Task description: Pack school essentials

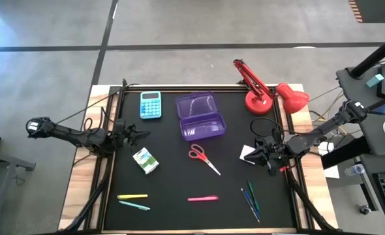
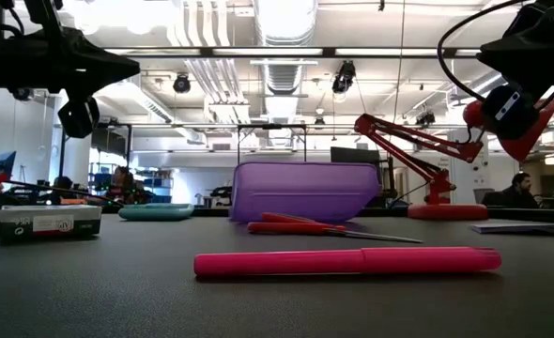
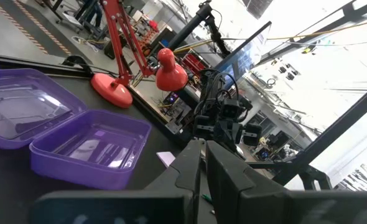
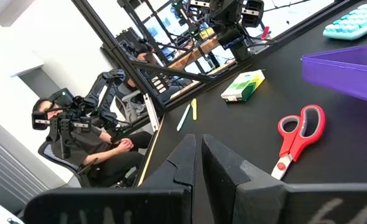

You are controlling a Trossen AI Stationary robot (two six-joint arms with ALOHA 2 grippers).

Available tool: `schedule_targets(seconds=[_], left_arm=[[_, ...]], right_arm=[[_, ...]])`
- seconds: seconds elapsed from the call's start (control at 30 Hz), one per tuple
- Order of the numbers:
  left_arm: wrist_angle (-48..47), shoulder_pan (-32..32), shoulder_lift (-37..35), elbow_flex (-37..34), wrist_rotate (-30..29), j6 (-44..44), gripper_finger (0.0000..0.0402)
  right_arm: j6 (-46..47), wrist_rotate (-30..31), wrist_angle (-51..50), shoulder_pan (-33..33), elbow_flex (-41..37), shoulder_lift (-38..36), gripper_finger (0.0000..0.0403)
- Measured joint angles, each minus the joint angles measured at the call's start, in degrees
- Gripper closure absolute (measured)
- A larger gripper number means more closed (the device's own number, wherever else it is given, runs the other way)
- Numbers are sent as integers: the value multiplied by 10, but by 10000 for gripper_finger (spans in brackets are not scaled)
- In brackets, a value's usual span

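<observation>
The school essentials lie flat on the black mat. There are red-handled scissors (image 1: 203,157) (image 4: 298,137), a green-and-white packet (image 1: 145,160) (image 4: 244,86), a pink pen (image 1: 203,198) (image 2: 347,261), yellow (image 1: 132,196) and teal (image 1: 134,206) pens, a green pen, a blue pen and a small white square (image 1: 248,153). An open purple case (image 1: 201,117) (image 3: 78,134) sits at mid-table. My left gripper (image 1: 140,135) (image 3: 204,154) hovers shut near the left edge. My right gripper (image 1: 259,153) (image 4: 199,148) hovers shut beside the white square.
A light-blue calculator (image 1: 151,104) lies left of the case at the far side. A red desk lamp (image 1: 264,91) (image 3: 134,68) stands at the far right corner. Bare mat lies between the scissors and the near pens. A seated person (image 4: 109,149) is beyond the table.
</observation>
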Motion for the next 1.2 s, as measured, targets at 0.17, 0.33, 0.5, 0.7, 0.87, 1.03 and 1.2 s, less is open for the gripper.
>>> schedule_targets(seconds=[0.17, 0.33, 0.5, 0.7, 0.87, 1.03, 1.2], left_arm=[[0, 0, 0, 0, 0, 0, 393], [0, 0, 0, 0, 0, 0, 393], [0, 0, 0, 0, 0, 0, 393], [0, 0, 0, 0, 0, 0, 393], [0, 0, 0, 0, 0, 0, 393], [0, 0, 0, 0, 0, 0, 393], [0, 0, 0, 0, 0, 0, 393]], right_arm=[[0, 0, 0, 0, 0, 0, 385], [-17, 16, 0, 0, 7, 0, 385], [-122, 29, 2, 0, 15, 0, 385], [-170, 30, 5, 0, 16, 0, 385], [-190, 17, 10, 0, 16, 0, 385], [-191, 11, 20, 0, 17, 0, 385], [-191, -1, 42, 0, 18, 0, 385]])
